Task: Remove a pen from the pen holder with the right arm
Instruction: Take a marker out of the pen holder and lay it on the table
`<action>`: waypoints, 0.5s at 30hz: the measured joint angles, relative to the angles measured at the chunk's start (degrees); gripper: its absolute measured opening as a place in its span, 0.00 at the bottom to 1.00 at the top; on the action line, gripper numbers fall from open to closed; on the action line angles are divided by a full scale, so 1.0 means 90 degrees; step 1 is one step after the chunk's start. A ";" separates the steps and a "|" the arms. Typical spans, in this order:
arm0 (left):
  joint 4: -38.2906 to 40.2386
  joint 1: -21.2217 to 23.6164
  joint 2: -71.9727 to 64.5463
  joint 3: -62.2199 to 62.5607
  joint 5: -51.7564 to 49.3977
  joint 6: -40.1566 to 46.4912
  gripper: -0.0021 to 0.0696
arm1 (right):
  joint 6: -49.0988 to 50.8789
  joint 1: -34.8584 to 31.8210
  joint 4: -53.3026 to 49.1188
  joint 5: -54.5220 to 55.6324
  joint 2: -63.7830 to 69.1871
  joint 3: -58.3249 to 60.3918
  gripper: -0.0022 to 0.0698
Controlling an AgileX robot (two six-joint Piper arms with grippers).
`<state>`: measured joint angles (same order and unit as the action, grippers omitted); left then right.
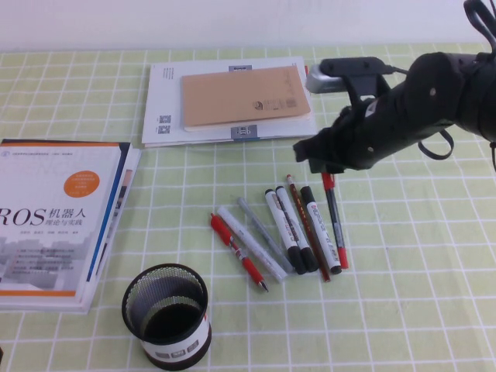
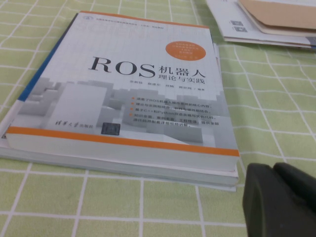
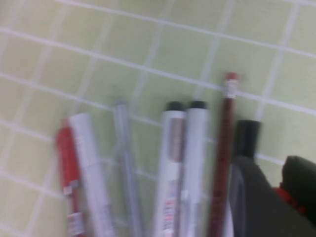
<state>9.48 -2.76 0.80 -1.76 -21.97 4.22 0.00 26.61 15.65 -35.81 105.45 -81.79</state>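
— While the right end effector (image 1: 324,167) hangs low over the far end of a row of pens, which step are we at?

— We judge the taking-out to be almost done. The holder (image 1: 174,347) stands at the front left of the bench (image 1: 418,302), and we see nothing inside it. The end effector looks pinched on the upper end of one pen (image 1: 335,225). In the right wrist view a sliver of red shows between its dark fingers (image 3: 252,197). The pen lies flat at the right edge of the row, well apart from the holder.

— What does our next move call for?

— Letting go, we think, and then a straight lift. The pen is slim and round and lies just beside the other pens (image 1: 291,229), so a sideways drag could roll it or nudge them.

— What are the things like?

— The holder is a black wire-mesh cylinder, open on top, with a white band round its base. The pen has a dark barrel that turns red toward both ends. Its neighbours are smooth plastic, several of them white with black caps, plus one red, one grey and one brownish stick. The bench wears a matte, pale green cloth with a white grid.

— And the left arm?

— The left end effector (image 2: 279,202) sits low beside the near corner of a glossy softcover book (image 2: 148,84). We cannot tell whether it is spread or pressed together.
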 joint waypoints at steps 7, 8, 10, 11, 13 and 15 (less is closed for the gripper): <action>0.0000 0.0000 0.0000 0.0000 0.0000 0.0000 0.02 | 0.0000 -0.0391 0.0012 0.0000 0.0516 -0.0135 0.14; 0.0000 0.0000 0.0000 0.0000 0.0000 0.0000 0.02 | 0.0000 -0.0415 0.0012 0.0000 0.0588 -0.0183 0.14; 0.0000 0.0000 0.0000 0.0000 0.0000 0.0000 0.02 | 0.0000 -0.0427 0.0020 0.0000 0.0760 -0.0298 0.14; 0.0000 0.0000 0.0000 0.0000 0.0000 0.0000 0.02 | 0.0000 -0.0427 0.0020 0.0000 0.0840 -0.0374 0.14; 0.0000 0.0000 0.0000 0.0000 0.0000 0.0000 0.02 | 0.0000 -0.0427 0.0020 0.0000 0.1002 -0.0554 0.14; 0.0000 0.0000 0.0000 0.0000 0.0000 0.0000 0.02 | 0.0000 -0.0427 0.0036 -0.0045 0.1188 -0.0728 0.14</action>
<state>9.48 -2.76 0.80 -1.76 -21.97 4.22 0.00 22.76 15.98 -36.22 116.13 -88.34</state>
